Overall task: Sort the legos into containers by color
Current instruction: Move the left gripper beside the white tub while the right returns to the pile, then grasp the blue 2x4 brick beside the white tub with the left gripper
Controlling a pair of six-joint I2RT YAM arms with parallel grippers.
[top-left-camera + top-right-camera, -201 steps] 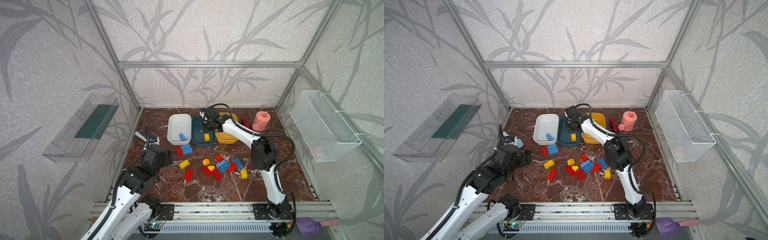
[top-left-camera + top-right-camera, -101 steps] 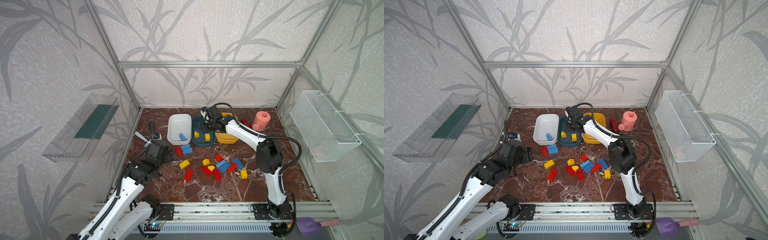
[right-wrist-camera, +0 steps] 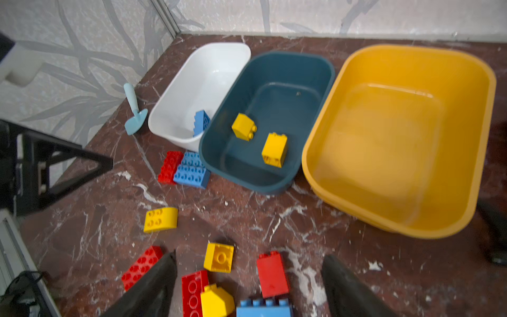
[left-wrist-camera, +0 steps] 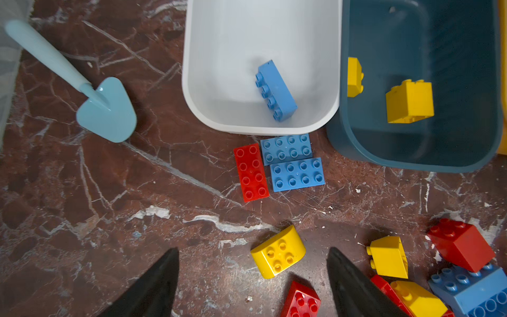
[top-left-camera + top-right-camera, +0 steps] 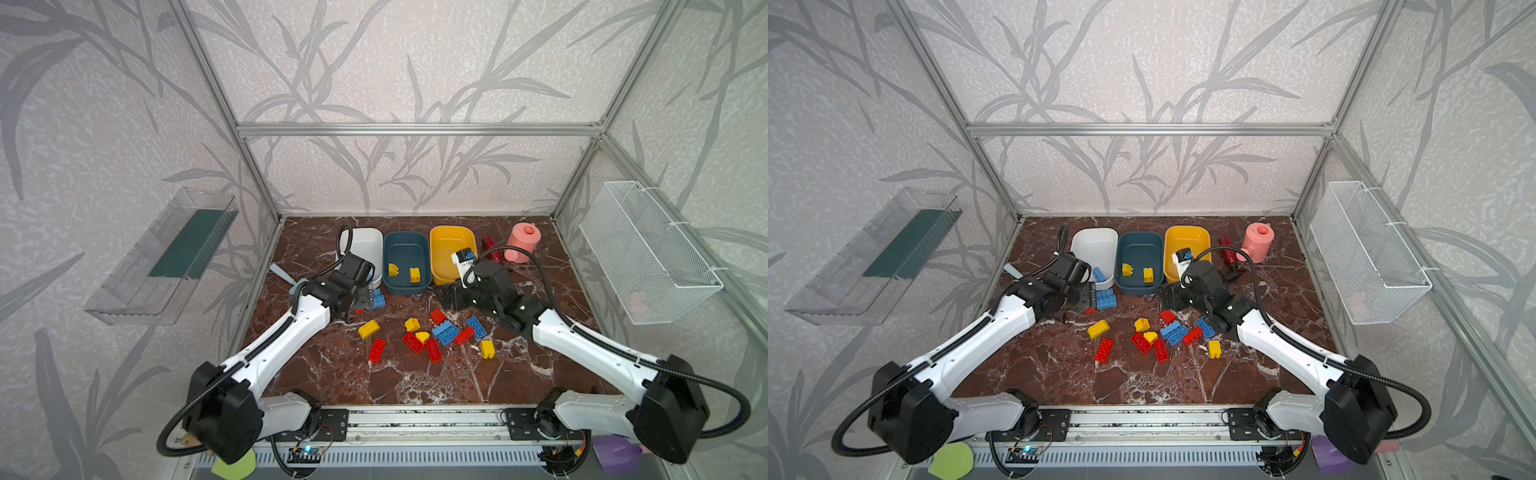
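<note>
Left gripper [image 4: 251, 249] jaws apart, empty; right gripper [image 3: 249, 254] likewise, above brick pile [image 3: 271, 271]. Yellow rounded brick [image 4: 278, 251] just ahead of left jaws, likely target: straddle flat sides, lower straight, carry to teal tub [image 4: 411, 162] holding two yellow bricks [image 4: 410, 101].

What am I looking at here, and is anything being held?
Two white robot arms stand at the front of a brown marbled table. Their black ends, the left pincer and the right pincer, both stand open, holding nothing. The two wide pictures come from one high camera pair; the two close ones from cameras on the wrists, looking past the pincers. At the back sit three plastic tubs: the white tub holds one blue studded brick, the dark teal tub two yellow bricks, the yellow tub looks empty. In front lie loose red, blue and yellow bricks.
</note>
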